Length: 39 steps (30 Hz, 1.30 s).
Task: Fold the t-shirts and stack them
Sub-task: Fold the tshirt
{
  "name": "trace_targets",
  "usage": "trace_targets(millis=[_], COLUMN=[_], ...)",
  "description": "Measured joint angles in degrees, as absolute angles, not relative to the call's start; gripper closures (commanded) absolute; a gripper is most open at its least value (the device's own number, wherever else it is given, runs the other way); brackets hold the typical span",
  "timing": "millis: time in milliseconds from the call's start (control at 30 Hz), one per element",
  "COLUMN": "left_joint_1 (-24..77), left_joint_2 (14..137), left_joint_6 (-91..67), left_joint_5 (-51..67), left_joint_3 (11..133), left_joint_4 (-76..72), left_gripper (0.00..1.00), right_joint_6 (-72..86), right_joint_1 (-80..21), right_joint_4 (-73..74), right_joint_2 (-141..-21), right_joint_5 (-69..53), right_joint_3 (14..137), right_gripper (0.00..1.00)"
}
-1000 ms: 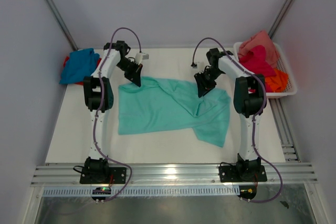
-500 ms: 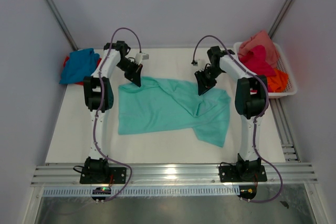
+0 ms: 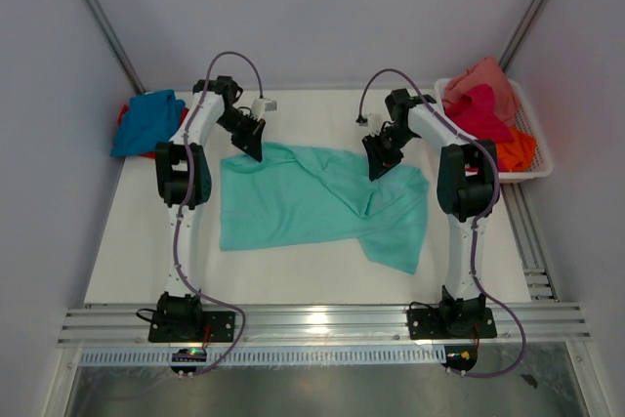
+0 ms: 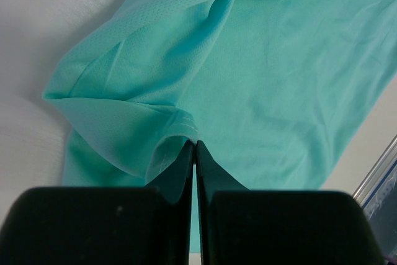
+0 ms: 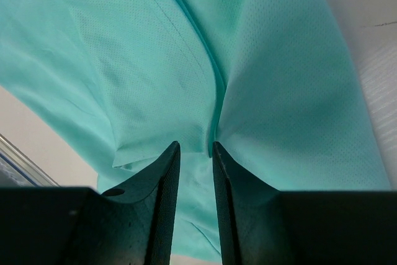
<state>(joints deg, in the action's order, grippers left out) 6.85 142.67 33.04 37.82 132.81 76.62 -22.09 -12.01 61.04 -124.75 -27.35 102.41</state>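
Left gripper (image 4: 193,144): pressed together, pinching mint-teal t-shirt (image 3: 293,207) at far edge.
Right gripper (image 5: 195,146): narrowly parted, around cloth ridge.
Purpose: likely spreading flat before folding.

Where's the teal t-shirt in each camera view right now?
Top external: teal t-shirt spread out in the middle of the table.
Left wrist: fills centre and right; left pincer pinches a fold.
Right wrist: fills nearly everything; a crease runs into the right pincer.
Shared landmark: the bare white table.

Bright, even overhead light, soft shadows, glare on front rail (image 3: 318,318), mint-teal t-shirt (image 4: 279,79) sharp close-up.
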Motion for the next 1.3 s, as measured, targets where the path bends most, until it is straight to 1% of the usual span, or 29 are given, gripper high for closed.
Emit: trace_targets(millis=[167,200,233,300,433,567,867,1000,1033,1133,1167,1200,1300], left_joint_1=[6.85,6.85,6.85,6.85,6.85,6.85,6.85,6.85,6.85,6.85,6.85,6.85,6.85], left_joint_2=[142.69,142.69,142.69,142.69,142.78,142.91,142.98,143.04,143.04,143.11,143.13,143.15,143.15], left_joint_6=[33.04,33.04,33.04,33.04,33.04,33.04,33.04,33.04,33.04,33.04,33.04,33.04,33.04], left_joint_5=[37.82,37.82,37.82,37.93,38.41,38.65,38.65,38.65,38.65,38.65,38.65,38.65,38.65], left_joint_3=[132.81,132.81,132.81,132.81,132.81,132.81,132.81,132.81,132.81,132.81,132.81,132.81,132.81], left_joint_4=[76.62,76.62,76.62,76.62,76.62,76.62,76.62,76.62,76.62,76.62,76.62,76.62,76.62], left_gripper=[1.00,1.00,1.00,1.00,1.00,1.00,1.00,1.00,1.00,1.00,1.00,1.00,1.00], right_joint_6=[-22.11,-22.13,-22.09,-22.13,-22.20,-22.22,-22.22,-22.26,-22.28,-22.52,-22.41,-22.55,-22.35], right_joint_1=[-12.01,-12.01,-12.01,-12.01,-12.01,-12.01,-12.01,-12.01,-12.01,-12.01,-12.01,-12.01,-12.01], right_joint_4=[60.99,60.97,60.97,60.90,60.88,60.88,60.84,60.88,60.88,60.86,60.86,60.84,60.80], right_joint_2=[-124.75,-124.75,-124.75,-124.75,-124.75,-124.75,-124.75,-124.75,-124.75,-124.75,-124.75,-124.75,-124.75], right_joint_5=[-27.05,-26.89,-26.81,-26.52,-26.15,-26.09,-26.11,-26.11,-26.11,-26.13,-26.13,-26.13,-26.13], right_joint_3=[102.30,102.30,102.30,102.30,102.28,102.19,101.84,101.23,101.23,101.23,101.23,101.23,101.23], right_gripper=[0.61,0.59,0.53,0.50,0.50,0.54,0.57,0.60,0.67,0.83,0.93,0.97,0.97])
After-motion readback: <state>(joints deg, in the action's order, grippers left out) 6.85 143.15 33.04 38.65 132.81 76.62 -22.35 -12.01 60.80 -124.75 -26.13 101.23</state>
